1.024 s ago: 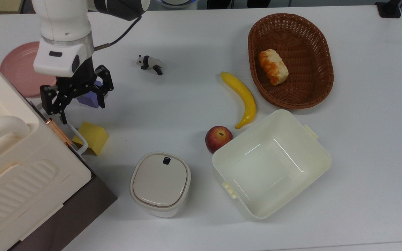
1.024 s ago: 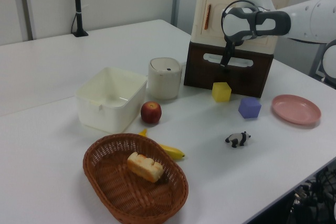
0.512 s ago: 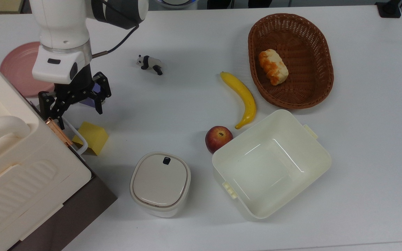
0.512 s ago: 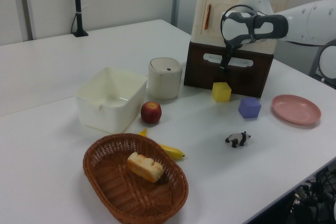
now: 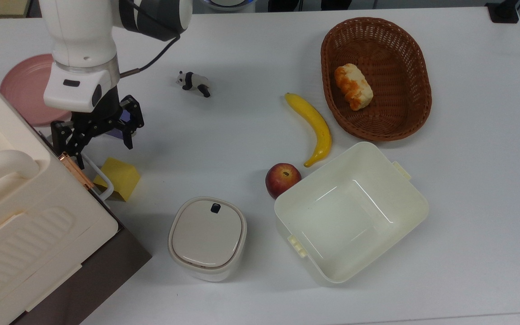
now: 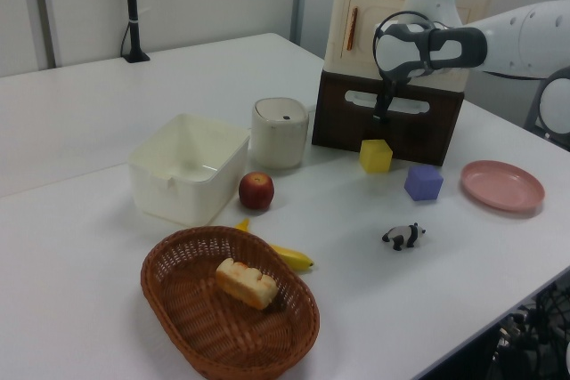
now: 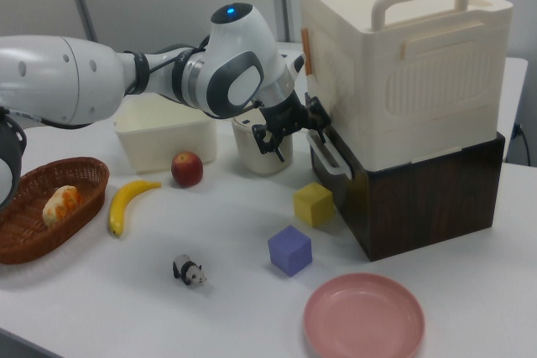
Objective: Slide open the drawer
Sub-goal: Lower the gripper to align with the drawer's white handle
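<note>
Table [image 5: 467, 225]: yellow cube [image 5: 120, 177] before drawer [image 7: 403, 199]

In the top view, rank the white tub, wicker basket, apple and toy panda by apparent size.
1. White tub
2. Wicker basket, looking only slightly smaller than the tub
3. Apple
4. Toy panda, a little smaller than the apple

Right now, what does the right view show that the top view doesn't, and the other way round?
The right view gives the dark front face of the drawer, its white loop handle standing out from it, and the whole purple cube. The top view looks straight down into the bare white tub and onto the lidded pot. Both show the open claw by the handle, the yellow block, the banana and the toy panda.
</note>
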